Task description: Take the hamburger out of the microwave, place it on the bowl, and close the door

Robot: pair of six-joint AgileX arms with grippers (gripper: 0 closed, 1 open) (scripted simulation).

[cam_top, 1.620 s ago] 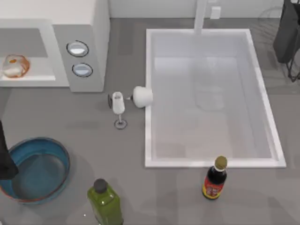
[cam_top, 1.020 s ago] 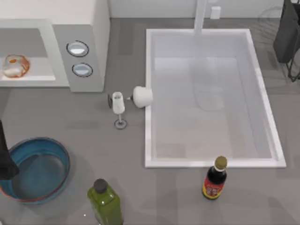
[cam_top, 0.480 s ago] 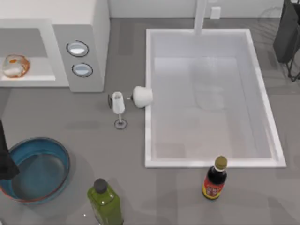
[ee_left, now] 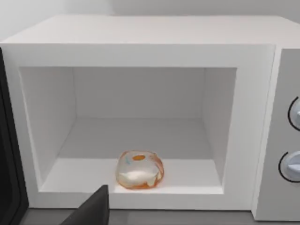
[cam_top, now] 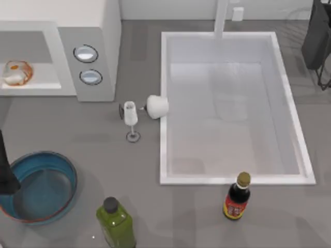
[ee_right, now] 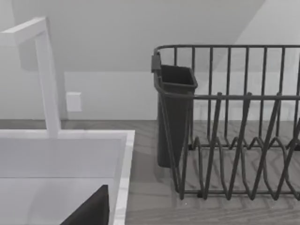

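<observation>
The hamburger [cam_top: 17, 73] sits at the front of the open microwave [cam_top: 90, 51] cavity, upper left of the top view, directly above the left arm at that view's left edge; its finger state cannot be told.

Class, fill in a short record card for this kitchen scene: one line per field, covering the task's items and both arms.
hamburger: on the cavity floor, near the front
microwave: front open
bowl: on the counter, top view's lower left
left arm: over the bowl's left rim
right arm: out of the top view
dish rack: beside the sink
</observation>
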